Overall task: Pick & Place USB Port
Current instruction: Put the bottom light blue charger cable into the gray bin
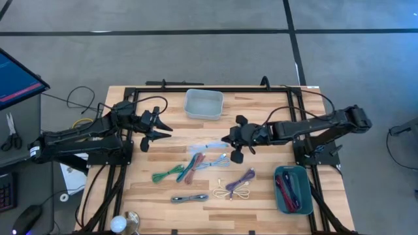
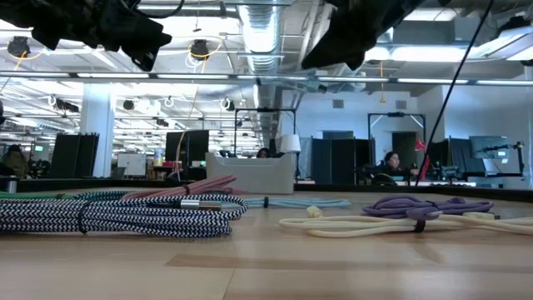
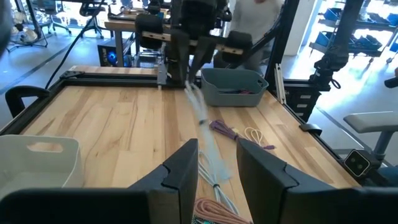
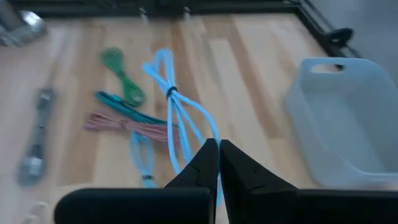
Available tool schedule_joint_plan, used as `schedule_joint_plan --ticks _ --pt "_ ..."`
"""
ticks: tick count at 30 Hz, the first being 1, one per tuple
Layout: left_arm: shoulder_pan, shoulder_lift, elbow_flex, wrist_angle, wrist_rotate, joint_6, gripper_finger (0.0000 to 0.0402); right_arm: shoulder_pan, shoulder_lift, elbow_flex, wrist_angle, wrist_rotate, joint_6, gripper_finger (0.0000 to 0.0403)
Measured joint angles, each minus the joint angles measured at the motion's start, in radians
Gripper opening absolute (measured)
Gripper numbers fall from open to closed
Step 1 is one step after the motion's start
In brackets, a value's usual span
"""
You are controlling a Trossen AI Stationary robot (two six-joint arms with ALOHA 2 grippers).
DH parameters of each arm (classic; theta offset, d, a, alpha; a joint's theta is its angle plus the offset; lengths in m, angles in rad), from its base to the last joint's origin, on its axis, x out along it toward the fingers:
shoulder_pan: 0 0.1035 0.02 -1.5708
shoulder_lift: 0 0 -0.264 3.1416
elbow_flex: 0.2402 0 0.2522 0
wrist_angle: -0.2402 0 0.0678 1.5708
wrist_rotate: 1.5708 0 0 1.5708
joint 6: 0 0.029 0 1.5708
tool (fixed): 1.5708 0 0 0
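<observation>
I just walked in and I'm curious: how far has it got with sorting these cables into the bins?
Some looks done: the teal bin already holds a couple of cables. In hand: the right gripper is shut on the light blue cable, which hangs from it over the table. The left gripper waits open nearby. Left: the green cable, purple cable and others on the table; the grey bin looks empty.
</observation>
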Motion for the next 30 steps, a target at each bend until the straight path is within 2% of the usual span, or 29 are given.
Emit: schedule_joint_plan --ticks 8,15,22,30 --pt "0.000 0.000 0.000 0.000 0.000 0.000 0.0110 -0.080 0.032 0.003 0.034 0.013 -0.056 0.0000" --pt "0.000 0.000 0.000 0.000 0.000 0.000 0.0110 -0.186 0.085 0.005 0.153 0.009 -0.125 0.0000" --pt "0.000 0.016 0.000 0.001 0.000 0.000 0.0110 -0.298 0.086 0.005 0.241 0.008 -0.161 0.0000" --pt "0.000 0.025 0.000 0.008 -0.004 0.000 0.0110 -0.380 0.129 0.002 0.331 -0.047 -0.182 0.0000"
